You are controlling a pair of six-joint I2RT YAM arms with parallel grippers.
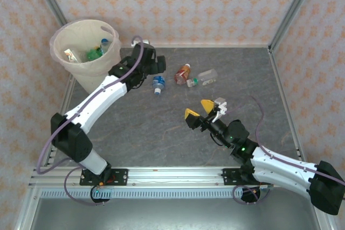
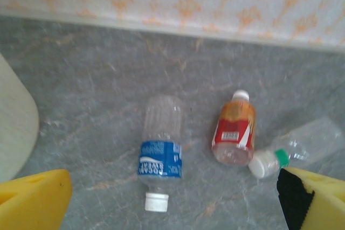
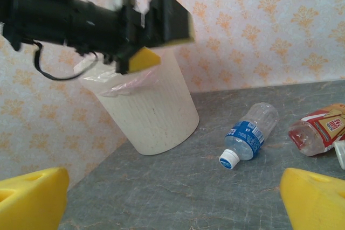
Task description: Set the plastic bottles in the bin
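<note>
Three small plastic bottles lie on their sides on the grey stone-look table (image 1: 161,133), toward the back wall. The overhead view looks straight down into the tall round cream-beige bin (image 1: 110,60) at the back left, and a few bottles (image 1: 96,52) already sit at the bottom, one of them green. The right wrist view gets the bin's ribbed side and its pinkish liner bag (image 3: 126,82) instead, with the left gripper (image 3: 145,30) hanging in front of the rim.

The left wrist camera has the close-up. The clear bottle with a blue label and white cap (image 2: 160,146) lies lengthwise in the gap between the yellow fingers (image 2: 35,200), cap toward the camera, untouched. The orange bottle with a red label (image 2: 234,133) is just to its right. The clear bottle with a green neck ring (image 2: 307,145) has its cap right beside the orange one's base.

Both sets of fingers are spread wide and holding nothing. The right gripper (image 1: 199,110) sits mid-table, well apart from all three.
</note>
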